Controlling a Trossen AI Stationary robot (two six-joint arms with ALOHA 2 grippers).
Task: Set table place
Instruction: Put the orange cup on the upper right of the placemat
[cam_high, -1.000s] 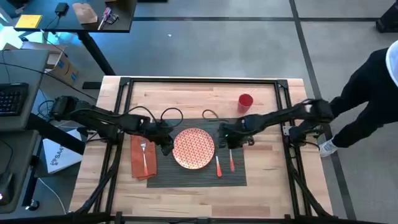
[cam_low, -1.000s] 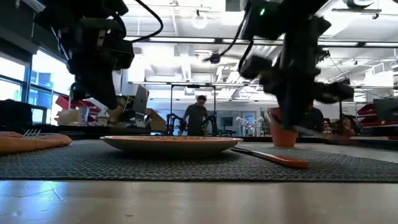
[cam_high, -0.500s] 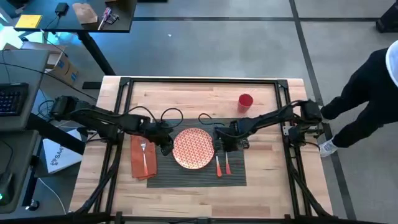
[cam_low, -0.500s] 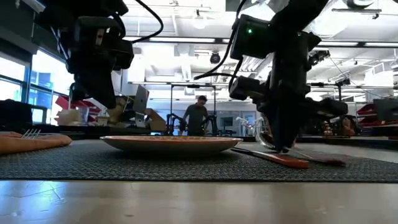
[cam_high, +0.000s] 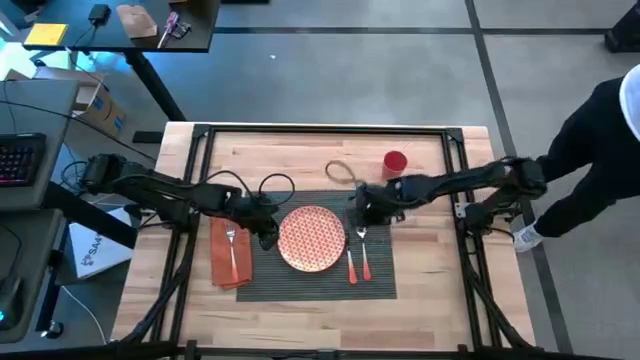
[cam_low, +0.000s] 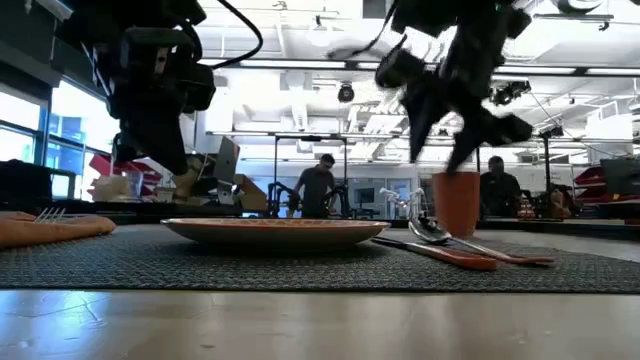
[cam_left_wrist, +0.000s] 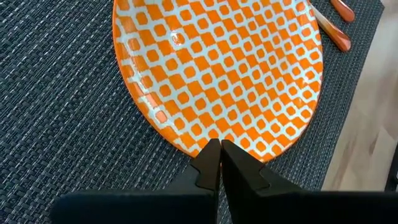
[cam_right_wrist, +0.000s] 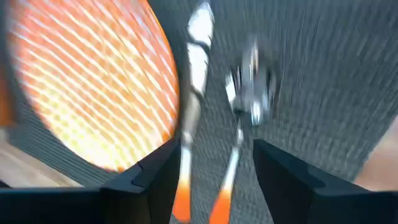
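- We see the right gripper (cam_high: 362, 207) raised, fingers spread and empty, the spoon (cam_high: 363, 250) lying below them on the dark placemat (cam_high: 385, 285).
- The left gripper (cam_left_wrist: 219, 163) has its fingers pressed together at the plate (cam_high: 311, 239) rim.
- Fork (cam_high: 231, 249) rests on the napkin (cam_high: 220, 262); the red cup (cam_high: 395, 162) stands on the wooden table (cam_high: 280, 155).
- Beyond, a person (cam_low: 317, 185) stands in the workshop.

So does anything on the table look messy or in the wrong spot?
Not really. The plate sits mid-placemat, the fork lies on the napkin, and the knife and spoon lie side by side right of the plate. The red cup stands off the mat, on bare wood.
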